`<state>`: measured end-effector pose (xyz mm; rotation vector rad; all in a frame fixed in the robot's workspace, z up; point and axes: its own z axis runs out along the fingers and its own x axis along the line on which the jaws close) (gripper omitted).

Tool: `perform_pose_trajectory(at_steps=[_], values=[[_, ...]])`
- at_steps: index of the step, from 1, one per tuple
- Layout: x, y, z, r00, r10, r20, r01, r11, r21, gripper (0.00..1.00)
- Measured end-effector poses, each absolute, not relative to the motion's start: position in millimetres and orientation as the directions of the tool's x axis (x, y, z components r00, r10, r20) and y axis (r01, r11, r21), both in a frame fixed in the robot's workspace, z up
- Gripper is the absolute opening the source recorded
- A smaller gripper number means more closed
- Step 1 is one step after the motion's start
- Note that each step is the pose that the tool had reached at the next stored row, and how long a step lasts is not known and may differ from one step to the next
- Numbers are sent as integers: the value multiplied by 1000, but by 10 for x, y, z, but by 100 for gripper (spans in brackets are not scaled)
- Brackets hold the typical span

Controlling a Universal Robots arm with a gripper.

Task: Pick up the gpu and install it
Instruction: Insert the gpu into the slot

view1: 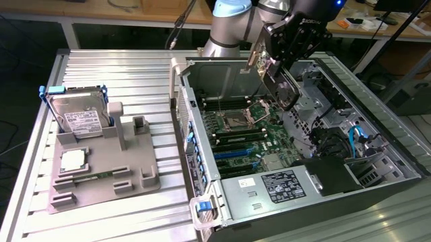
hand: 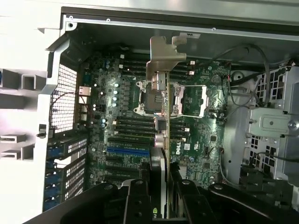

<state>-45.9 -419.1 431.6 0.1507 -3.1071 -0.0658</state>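
Note:
My gripper (view1: 281, 61) is shut on the gpu (view1: 283, 88), a thin dark card with a silver bracket at one end. It hangs tilted above the open computer case (view1: 202, 65), over the motherboard (view1: 246, 133) near the processor socket. In the wrist view the gpu (hand: 163, 116) shows edge-on as a slim blade, its metal bracket (hand: 164, 56) at the far end, and the gripper (hand: 163, 191) clamps it from both sides. The card is clear of the board, with the blue expansion slots (hand: 128, 151) off to one side of it.
On the exterior view's left, a grey fixture (view1: 128, 174) holds a silver hard drive (view1: 79, 120) in a blue frame, a processor chip (view1: 72, 160) and a green memory stick (view1: 94, 176). Drive cages and cables (view1: 354, 138) fill the case's right side. The table is ribbed metal.

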Motion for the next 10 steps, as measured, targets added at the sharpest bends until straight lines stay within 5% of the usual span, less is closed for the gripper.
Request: perform_pose_trajectory(at_steps=[10], values=[[-459, -4190, 4315, -976, -217, 28, -216, 975, 44, 27]])
